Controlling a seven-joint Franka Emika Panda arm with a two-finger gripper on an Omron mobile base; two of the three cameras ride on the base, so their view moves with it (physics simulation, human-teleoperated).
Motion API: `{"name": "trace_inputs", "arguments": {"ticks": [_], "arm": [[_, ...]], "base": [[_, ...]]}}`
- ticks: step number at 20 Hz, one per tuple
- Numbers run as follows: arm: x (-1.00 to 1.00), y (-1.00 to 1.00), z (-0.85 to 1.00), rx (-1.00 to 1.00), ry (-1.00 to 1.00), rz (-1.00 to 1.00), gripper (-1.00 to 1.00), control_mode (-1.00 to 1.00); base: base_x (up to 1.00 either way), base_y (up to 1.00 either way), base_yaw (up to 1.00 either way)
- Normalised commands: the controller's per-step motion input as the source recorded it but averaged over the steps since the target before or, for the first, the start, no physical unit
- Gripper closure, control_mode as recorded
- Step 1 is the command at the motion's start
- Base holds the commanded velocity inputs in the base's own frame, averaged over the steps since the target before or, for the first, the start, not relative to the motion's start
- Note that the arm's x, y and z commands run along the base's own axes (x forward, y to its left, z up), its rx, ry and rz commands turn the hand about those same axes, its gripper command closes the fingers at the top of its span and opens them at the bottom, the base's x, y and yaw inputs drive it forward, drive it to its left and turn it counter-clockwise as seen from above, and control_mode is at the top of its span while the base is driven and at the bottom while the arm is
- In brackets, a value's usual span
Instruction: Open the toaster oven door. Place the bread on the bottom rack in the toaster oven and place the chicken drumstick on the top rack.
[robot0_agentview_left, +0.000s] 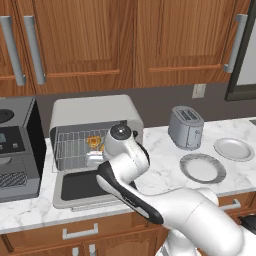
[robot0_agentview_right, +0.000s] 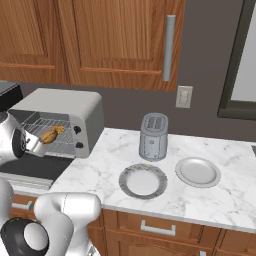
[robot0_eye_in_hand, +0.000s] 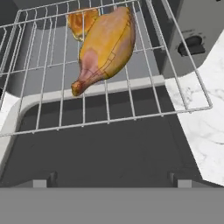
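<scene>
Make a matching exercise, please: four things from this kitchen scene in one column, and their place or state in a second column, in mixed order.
Things:
1. chicken drumstick
2. toaster oven door
3. small toaster
4. gripper

Place or state:
A. folded down flat, open
B. lying on a wire rack pulled out of the toaster oven
C. open, holding nothing
D. standing on the counter, behind two plates

Pairs: 1-B, 2-A, 3-D, 4-C

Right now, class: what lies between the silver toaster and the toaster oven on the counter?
Nothing: in the right base view, bare marble counter separates the toaster from the toaster oven. The two plates sit nearer the front edge.
</scene>
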Motion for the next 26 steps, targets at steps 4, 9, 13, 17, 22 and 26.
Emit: {"name": "trace_inputs", "arguments": {"ticks": [4,9,13,17,22,26], "arm": [[0.0,0.13,-0.39,0.02,0.0,0.01,-1.0,-1.0],[0.14,0.2,-0.25,0.0,0.0,0.07,-1.0,-1.0],[0.36,0.06,-0.11,0.0,0.0,0.08,-1.0,-1.0],[0.53,0.0,-0.08,0.0,0.0,0.07,-1.0,-1.0],[0.54,0.0,-0.02,0.0,0.0,0.05,-1.0,-1.0],[0.54,0.0,0.0,0.0,0.0,0.03,-1.0,-1.0]], "base": [[0.0,0.0,0.0],[0.0,0.0,0.0],[0.0,0.0,0.0],[0.0,0.0,0.0],[0.0,0.0,0.0],[0.0,0.0,0.0]]}}
